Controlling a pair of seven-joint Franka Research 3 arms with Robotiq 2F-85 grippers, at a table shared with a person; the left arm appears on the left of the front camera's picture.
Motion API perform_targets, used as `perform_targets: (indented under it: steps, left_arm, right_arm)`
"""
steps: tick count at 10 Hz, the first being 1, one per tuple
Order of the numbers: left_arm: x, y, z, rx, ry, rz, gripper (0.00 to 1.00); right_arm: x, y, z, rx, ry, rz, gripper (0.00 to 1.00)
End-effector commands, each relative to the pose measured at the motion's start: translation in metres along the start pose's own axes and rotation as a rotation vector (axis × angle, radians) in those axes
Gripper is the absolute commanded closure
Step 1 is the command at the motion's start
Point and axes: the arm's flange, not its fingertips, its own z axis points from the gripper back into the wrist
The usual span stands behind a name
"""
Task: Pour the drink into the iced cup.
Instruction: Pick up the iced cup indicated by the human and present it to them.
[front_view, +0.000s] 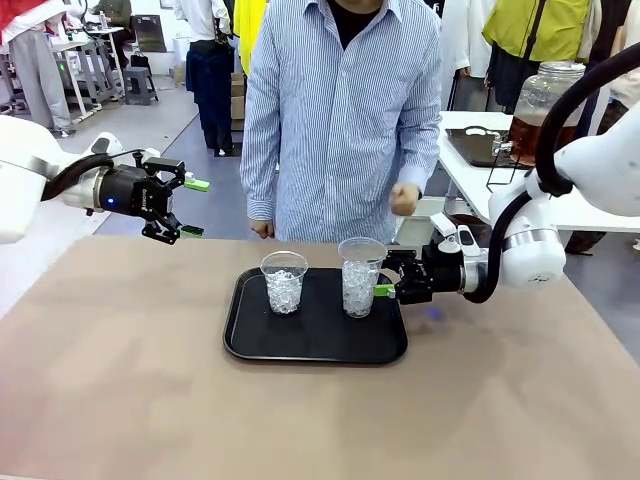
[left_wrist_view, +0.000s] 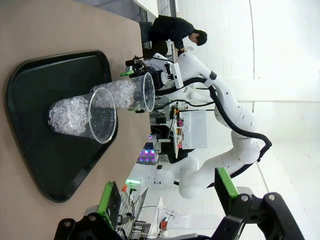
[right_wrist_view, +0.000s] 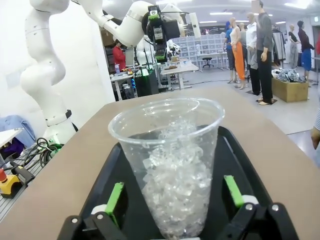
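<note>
Table: the brown table runs from the near edge across to the person.
Tray: a black tray lies in the middle of the table and holds two clear plastic cups, both upright.
Left iced cup: the left iced cup stands on the tray's left half, about half full of clear ice.
Right iced cup: the right iced cup stands on the tray's right half, packed with ice nearly to the rim.
Right gripper: the right gripper is low at the tray's right edge. Its jaws are spread, with one green pad on each side of the right iced cup. The right wrist view shows a gap on both sides.
Left gripper: the left gripper hangs above the table's left side, well apart from the tray, jaws wide and empty.
Drink: the drink sits in a large glass jar on a white side table behind the right arm, well apart from the cups.
Person: the person, in a striped shirt, stands at the far edge with one hand clenched above the right iced cup.
</note>
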Motion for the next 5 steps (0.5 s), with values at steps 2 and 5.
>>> perform_targets:
  steps: [2,5]
  left_arm:
    - [-0.006,0.0,0.001,0.001,-0.008,-0.015,0.0]
    - [-0.006,0.0,0.001,0.001,-0.008,-0.015,0.0]
  right_arm:
    - [0.001,-0.006,-0.015,-0.005,-0.009,-0.01,0.0]
    - [0.0,-0.005,-0.029,0.025,-0.006,-0.026,0.0]
